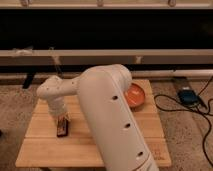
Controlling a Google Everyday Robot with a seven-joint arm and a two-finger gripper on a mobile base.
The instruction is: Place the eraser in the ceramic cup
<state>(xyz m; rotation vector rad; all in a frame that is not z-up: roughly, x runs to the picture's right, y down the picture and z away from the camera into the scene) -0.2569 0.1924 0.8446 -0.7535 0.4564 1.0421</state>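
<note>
White, thick-bodied robot arm (110,120) across the middle of the view, rising from the near edge, bending left at a rounded elbow and ending in a downward-pointing wrist on the left. Tool (61,121) at that wrist's lower end, low over the left part of the pale wooden plank tabletop (40,152), directly at the far end of the small flat dark brown rectangular eraser (62,131); touching or just above, cannot tell which. Spread, pressed together or pinching: cannot tell either. Eraser flat on the wood, long side running near to far, left of the arm's bulk, about midway between the far and near edges. Shallow orange bowl (136,95) on the far right part of the tabletop, partly hidden behind the arm, well apart from the eraser. On the speckled floor (185,140) to the right, a small blue-grey box (186,95) with black cables (205,135) trailing nearward. Behind everything, darkness crossed by a pale horizontal rail (165,54).
</note>
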